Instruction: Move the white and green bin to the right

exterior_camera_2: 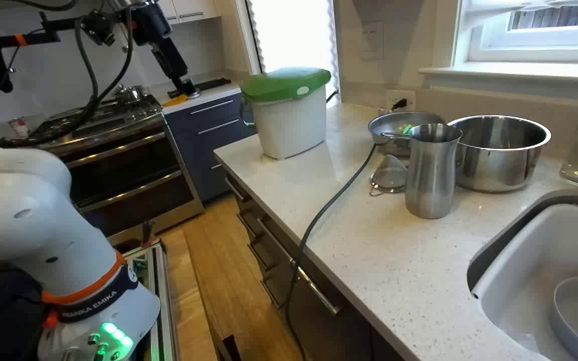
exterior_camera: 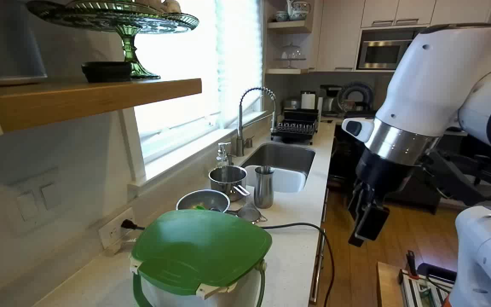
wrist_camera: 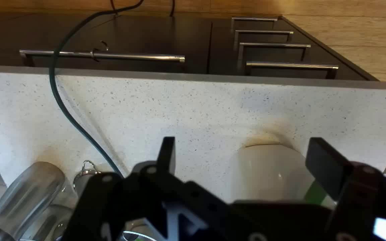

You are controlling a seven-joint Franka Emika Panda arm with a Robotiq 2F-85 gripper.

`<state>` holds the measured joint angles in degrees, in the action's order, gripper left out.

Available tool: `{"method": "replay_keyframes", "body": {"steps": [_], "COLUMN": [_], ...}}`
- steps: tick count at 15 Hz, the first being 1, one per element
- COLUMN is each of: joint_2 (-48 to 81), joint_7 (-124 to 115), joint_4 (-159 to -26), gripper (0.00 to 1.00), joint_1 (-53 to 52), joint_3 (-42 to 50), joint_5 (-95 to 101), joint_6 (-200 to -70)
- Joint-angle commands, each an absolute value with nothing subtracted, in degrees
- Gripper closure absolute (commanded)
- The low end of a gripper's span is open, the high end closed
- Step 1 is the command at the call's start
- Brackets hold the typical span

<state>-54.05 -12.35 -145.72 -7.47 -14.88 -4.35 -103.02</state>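
Note:
The white and green bin stands upright on the countertop, with its green lid [exterior_camera: 203,247] in the foreground of an exterior view. Its white body [exterior_camera_2: 291,125] and carrying handle show in an exterior view. In the wrist view, part of the white body [wrist_camera: 270,174] and a bit of green show between and behind the fingers; the rest is hidden by the gripper. My gripper [exterior_camera: 365,228] is open and empty, and appears on the floor side of the counter in an exterior view. Its spread fingers [wrist_camera: 241,145] show in the wrist view.
A dark cable [exterior_camera_2: 329,200] crosses the counter [exterior_camera_2: 349,250] and hangs over its edge. A steel cup [exterior_camera_2: 432,170], a pot [exterior_camera_2: 502,155], a bowl [exterior_camera: 203,199] and a strainer [exterior_camera_2: 389,175] stand between bin and sink [exterior_camera: 286,154]. A wooden shelf [exterior_camera: 100,102] overhangs the counter.

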Motion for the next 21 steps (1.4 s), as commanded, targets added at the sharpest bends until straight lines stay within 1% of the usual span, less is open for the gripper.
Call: {"method": "replay_keyframes", "body": {"steps": [1,5,7,10,13,21], "joint_2": [-53.9,-53.9,-52.6,-49.1,-45.0,-33.9], "joint_7": [-12.5,-12.5,-12.7,-12.1,-11.9,-13.0], "joint_4": [-145.5,-145.5,-144.4,-141.5,-138.2,-129.3], "gripper": [0.00,0.00,0.00,0.00,0.00,0.00], "joint_1": [-7.6,-7.6,-7.4,-7.4,-8.3,-8.3], "joint_3": [-14.8,-14.8,-14.4,-13.5,-13.0,-14.2], "joint_5": [-4.2,-4.2,-5.2,-6.5,-8.3,-8.6], "joint_6": [-102.9,-102.9,-106.7,-114.4,-118.9,-121.9]}}
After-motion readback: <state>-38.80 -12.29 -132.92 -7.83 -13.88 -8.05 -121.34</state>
